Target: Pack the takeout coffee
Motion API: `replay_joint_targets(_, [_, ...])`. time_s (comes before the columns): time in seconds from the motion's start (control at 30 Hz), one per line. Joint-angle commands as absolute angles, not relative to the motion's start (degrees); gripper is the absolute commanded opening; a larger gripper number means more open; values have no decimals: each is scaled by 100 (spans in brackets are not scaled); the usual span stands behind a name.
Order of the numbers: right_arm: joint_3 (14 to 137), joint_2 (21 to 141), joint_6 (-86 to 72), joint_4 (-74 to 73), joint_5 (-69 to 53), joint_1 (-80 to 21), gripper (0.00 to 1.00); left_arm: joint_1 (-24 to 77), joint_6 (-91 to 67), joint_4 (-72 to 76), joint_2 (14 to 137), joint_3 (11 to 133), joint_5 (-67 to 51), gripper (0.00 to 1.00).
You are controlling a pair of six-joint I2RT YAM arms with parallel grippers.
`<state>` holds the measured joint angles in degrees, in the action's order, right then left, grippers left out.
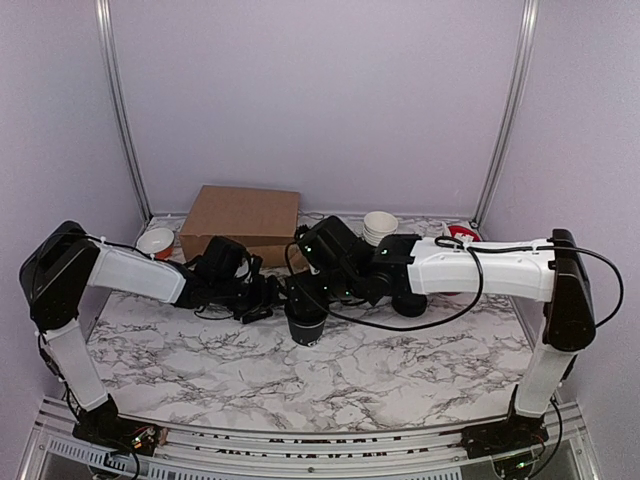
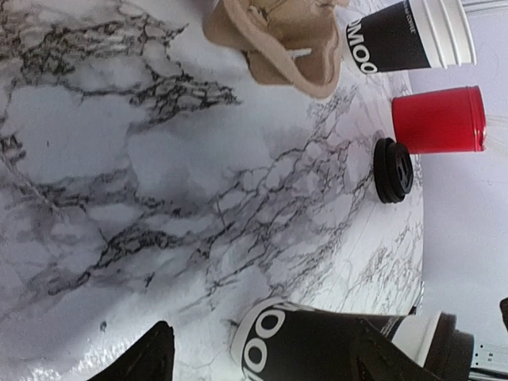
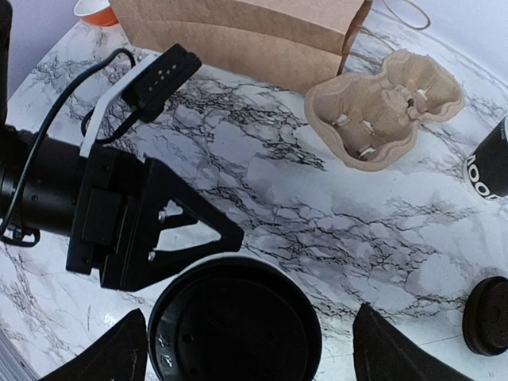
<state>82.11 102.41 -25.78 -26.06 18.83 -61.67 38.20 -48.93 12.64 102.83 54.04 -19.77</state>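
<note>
The takeout coffee cup (image 1: 305, 326), black with white print, stands upright at the table's middle with its black lid (image 3: 234, 321) on top. My left gripper (image 2: 262, 340) is open and just left of the cup. One finger (image 2: 151, 357) stands clear of the cup, and the other finger (image 2: 389, 361) lies against or in front of it. My right gripper (image 3: 250, 313) hangs open directly above the lid, with a finger on either side and small gaps to both. In the top view the left gripper (image 1: 268, 300) and the right gripper (image 1: 310, 300) meet at the cup.
A brown paper bag (image 1: 240, 220) lies at the back, and a moulded cardboard carrier (image 3: 381, 107) lies in front of it. A stack of white-rimmed cups (image 2: 405, 36), a red tub (image 2: 436, 119) and a loose black lid (image 2: 393, 171) stand at the back right. An orange bowl (image 1: 155, 240) sits back left.
</note>
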Motion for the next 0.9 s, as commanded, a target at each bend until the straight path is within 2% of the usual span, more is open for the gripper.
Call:
replay_joint_targets(0.0, [8804, 10453, -2913, -3020, 1931, -6255, 86, 3841, -5199, 1392, 9795, 5063, -2316, 75])
replay_joint_targets(0.23, [8371, 10223, -2908, -2962, 1705, -6267, 86, 4478, -5299, 1060, 9288, 4987, -1625, 75])
replay_joint_targets(0.57, [7457, 9357, -2457, -2872, 1652, -6204, 87, 5036, -5998, 1872, 8969, 4090, -366, 75])
replay_joint_targets(0.73, [7133, 9010, -2506, -2882, 1561, -5870, 87, 5023, -5871, 1905, 8885, 4036, -338, 75])
replay_joint_targets(0.87, [6218, 8143, -2922, -2593, 1410, -5583, 87, 5023, -5585, 1900, 9062, 4300, -824, 75])
